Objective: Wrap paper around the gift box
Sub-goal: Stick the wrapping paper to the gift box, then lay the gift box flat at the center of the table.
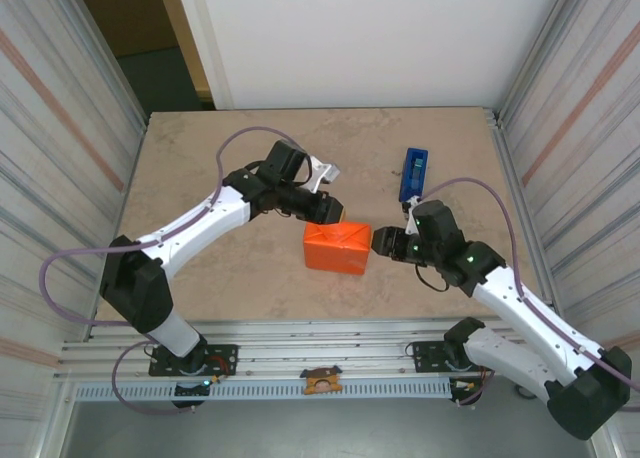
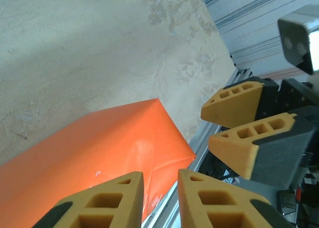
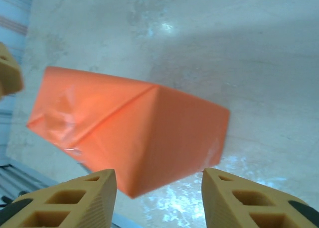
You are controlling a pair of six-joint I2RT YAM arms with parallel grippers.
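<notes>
The paper [image 1: 337, 247] is folded into an orange parcel in the middle of the table, with creased flaps on its ends. The gift box is hidden inside it. My left gripper [image 1: 335, 216] hovers over the middle of the parcel's far edge. In the left wrist view its jaws [image 2: 160, 180] stand slightly open with nothing between them, and the paper [image 2: 99, 153] lies just beyond. My right gripper [image 1: 385, 241] sits just off the parcel's right end. It [image 3: 158, 180] is open, with the paper [image 3: 149, 133] ahead of its fingers and no contact.
A blue tape dispenser [image 1: 414, 173] lies at the back right of the table. Ribbed metal walls stand on both sides. An aluminium rail [image 1: 320, 338] runs along the near edge, with a small brown clip [image 1: 322, 381] on it.
</notes>
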